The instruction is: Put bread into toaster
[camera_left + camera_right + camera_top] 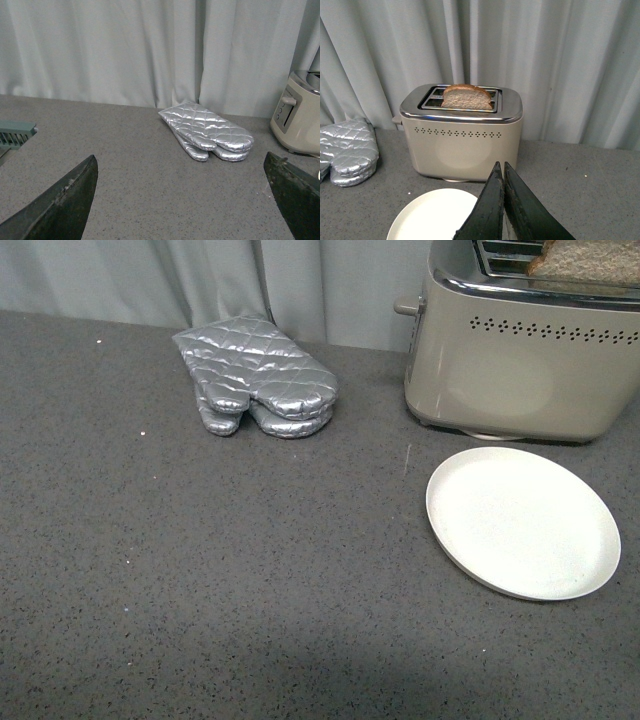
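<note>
On the grey worktop point(200, 590) I judge the job nearly done: bread point(466, 97) stands in 1 toaster point(462, 145) slot, right hand point(503, 200) clenched empty, left hand point(185, 200) released, lever next.

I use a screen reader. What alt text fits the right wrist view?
A bread slice stands in a slot of the beige toaster, before a grey curtain. The shut right gripper is nearer, above a white plate.

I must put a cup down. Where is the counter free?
Free: the wide grey counter in front of the mitt and left of the plate. Also the strip between mitt and toaster. Crowded: the narrow gap between plate and toaster.
</note>
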